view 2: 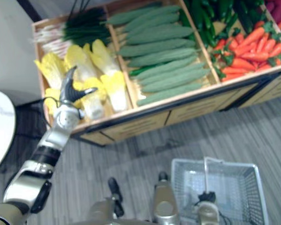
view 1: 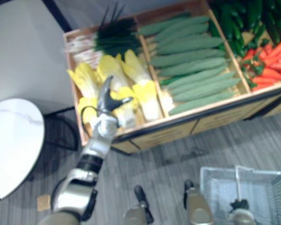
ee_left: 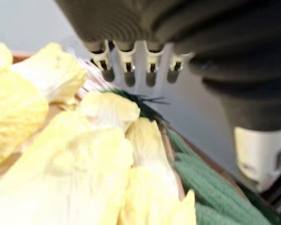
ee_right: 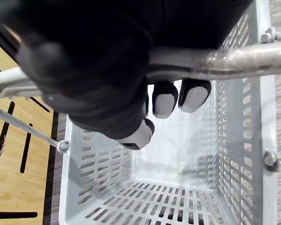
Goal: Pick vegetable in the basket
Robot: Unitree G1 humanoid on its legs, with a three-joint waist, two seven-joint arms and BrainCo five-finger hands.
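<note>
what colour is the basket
The basket is pale grey with slotted walls; the right wrist view shows it best.

Open air lies above the yellow cabbages [view 1: 143, 86] under the left hand [view 1: 107, 96]; a wooden divider [view 1: 152, 70] walls them from the green gourds [view 1: 192, 61] (packed tight). The basket [view 1: 215, 187]'s mouth is crossed by its handle [ee_right: 234, 58], gripped by the right hand [ee_right: 98, 70].

Nothing legible: no text, label, number or sign on the front of the wooden stand [view 1: 215, 119] or on the basket [view 1: 271, 192] near right.
</note>
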